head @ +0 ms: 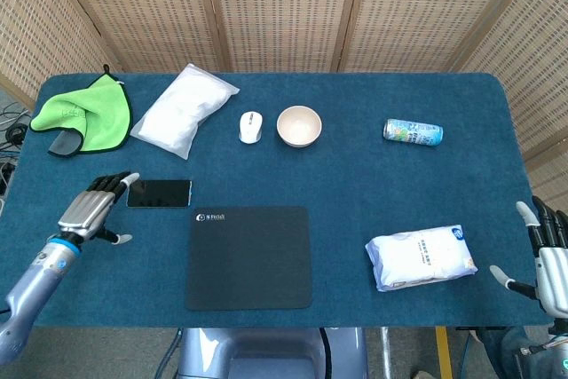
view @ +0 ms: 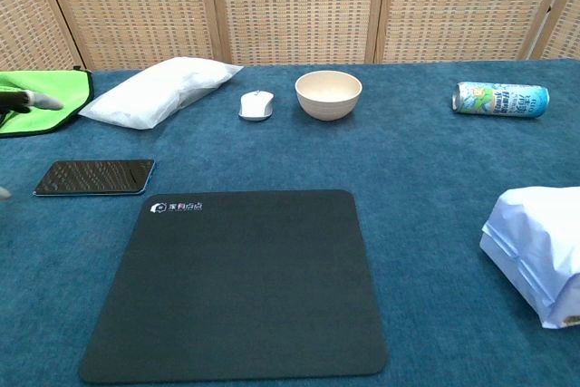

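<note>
My left hand point(head: 92, 208) hovers open over the blue table point(head: 355, 179), fingers spread, just left of the black phone point(head: 159, 193). Only its fingertips point(view: 27, 99) show at the left edge of the chest view, beside the phone point(view: 94, 177). My right hand point(head: 548, 255) is open at the table's right front corner, right of the white wipes pack point(head: 420, 256); the chest view does not show it. A black mouse pad point(head: 249, 256) lies front centre.
Along the back lie a green cloth point(head: 82, 113), a white bag point(head: 185, 108), a white mouse point(head: 251, 126), a beige bowl point(head: 298, 125) and a can point(head: 412, 133) on its side. Woven screens stand behind the table.
</note>
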Controlling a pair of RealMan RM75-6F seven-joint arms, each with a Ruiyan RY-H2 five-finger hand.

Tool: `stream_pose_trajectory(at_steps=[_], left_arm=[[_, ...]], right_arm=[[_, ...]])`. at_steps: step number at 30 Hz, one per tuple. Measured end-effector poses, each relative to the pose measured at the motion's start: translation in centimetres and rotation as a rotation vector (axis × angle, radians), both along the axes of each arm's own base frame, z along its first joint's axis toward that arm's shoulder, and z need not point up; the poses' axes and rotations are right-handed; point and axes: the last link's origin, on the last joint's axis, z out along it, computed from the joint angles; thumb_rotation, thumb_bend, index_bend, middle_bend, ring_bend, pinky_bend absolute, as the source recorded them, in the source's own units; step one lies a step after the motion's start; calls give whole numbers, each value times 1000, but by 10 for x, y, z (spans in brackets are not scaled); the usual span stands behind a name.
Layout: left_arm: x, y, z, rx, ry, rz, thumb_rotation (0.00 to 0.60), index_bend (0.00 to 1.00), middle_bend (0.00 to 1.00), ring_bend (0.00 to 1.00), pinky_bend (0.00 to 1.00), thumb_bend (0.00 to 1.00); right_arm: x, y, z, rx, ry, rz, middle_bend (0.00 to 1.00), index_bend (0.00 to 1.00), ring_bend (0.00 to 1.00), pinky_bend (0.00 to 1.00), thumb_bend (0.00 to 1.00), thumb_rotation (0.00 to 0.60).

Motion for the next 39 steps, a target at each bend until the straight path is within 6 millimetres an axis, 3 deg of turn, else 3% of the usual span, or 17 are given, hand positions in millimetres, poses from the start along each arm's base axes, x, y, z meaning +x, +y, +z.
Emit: stream_pose_trajectory(at_steps=[8,13,20,39], left_arm=[[10,52,-44,-61,21,63,600,14,0,0,0,0],[20,68,-68,-87,34,77,600,118,0,0,0,8],[31,74,-90,-100,47,82,600,279,0,0,0,40],[37,81,-101,-21,76,98,600,281,0,0,0,58]], right_arm=[[-8,-7,0,3,-2,-38,0,0,0,0,0,600],[-11,-9,1,0,-7,-49,0,0,0,0,0,600],[-14,-10,3,-7,-17,-59,0,0,0,0,0,600],[-14,-10,5,-5,-26,-59,0,0,0,0,0,600]])
